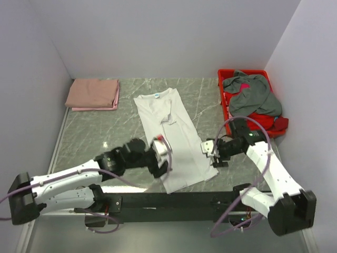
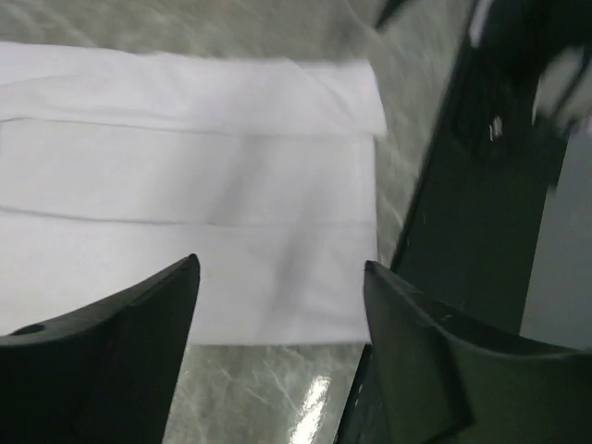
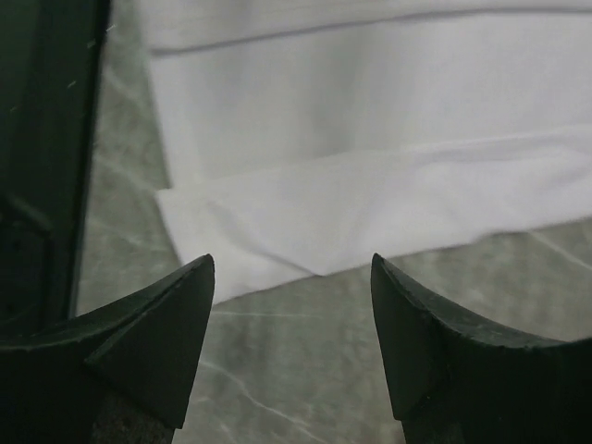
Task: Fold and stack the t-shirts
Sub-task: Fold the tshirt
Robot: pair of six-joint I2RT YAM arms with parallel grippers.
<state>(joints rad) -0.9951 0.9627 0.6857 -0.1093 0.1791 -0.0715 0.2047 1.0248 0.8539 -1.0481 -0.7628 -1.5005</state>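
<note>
The bench (image 1: 95, 137) (grey marble pattern) carries: white t-shirt (image 1: 168, 132), centre, folded lengthwise; salmon-pink t-shirt (image 1: 93, 94), folded, far left corner; red bin (image 1: 223, 100), far right corner.

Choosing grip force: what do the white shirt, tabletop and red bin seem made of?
White t-shirt: soft matte cloth, probably cotton knit; it creases and lies folded. Tabletop: glossy grey marble look, pale veins, maybe laminate. Red bin: apparently rigid plastic, straight smooth rim.

White t-shirt (image 2: 185, 176) cropped by the left wrist view's left edge (upper-right corner a blur), neck label (image 1: 156, 96) illegibly small.
</note>
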